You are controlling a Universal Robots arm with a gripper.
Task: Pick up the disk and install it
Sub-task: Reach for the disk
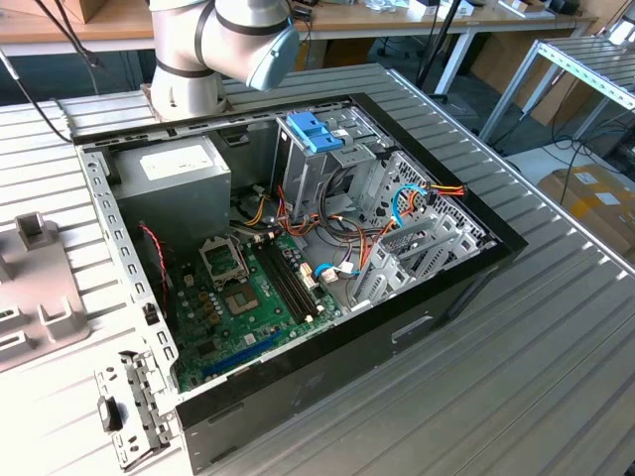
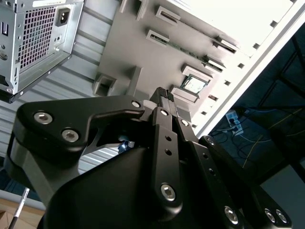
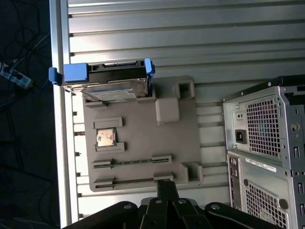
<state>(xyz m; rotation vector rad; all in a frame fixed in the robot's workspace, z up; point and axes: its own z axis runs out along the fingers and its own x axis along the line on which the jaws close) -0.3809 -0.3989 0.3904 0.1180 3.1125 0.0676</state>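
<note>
Closed fingertip to fingertip with nothing held between them, the black gripper (image 2: 165,95) hangs above the grey plate in the second wrist view. In the first wrist view its tips lie over the plate's end opposite the disk, well apart from it. One ribbed metal table (image 1: 516,337) carries everything. One open computer case (image 1: 437,288) lies on it, black-walled. Inside are a single green motherboard (image 1: 248,297), one grey box with a white label (image 1: 169,174) at the far corner on the exterior view's left, and one pale blue bracket (image 1: 313,131) at the far side. One grey plate (image 3: 143,119) with raised pockets and slots lies flat near the case, on the exterior view's left of it, with a strip of bare table between the two. One disk (image 3: 112,81) sits in the plate's corner pocket farthest from the case. It has a dark rectangular body with a pale labelled face, framed by a bright blue carrier whose broad blue tab (image 3: 75,72) reaches out to the table's edge rail (image 3: 59,152). Whether it lies flat or leans in its pocket I cannot tell. Bare ribbed table stretches past the disk on the side away from the gripper, and beyond the rail is dark floor with cables. One small square chip (image 3: 106,137) rests in a pocket of the plate between the disk and the gripper.
</note>
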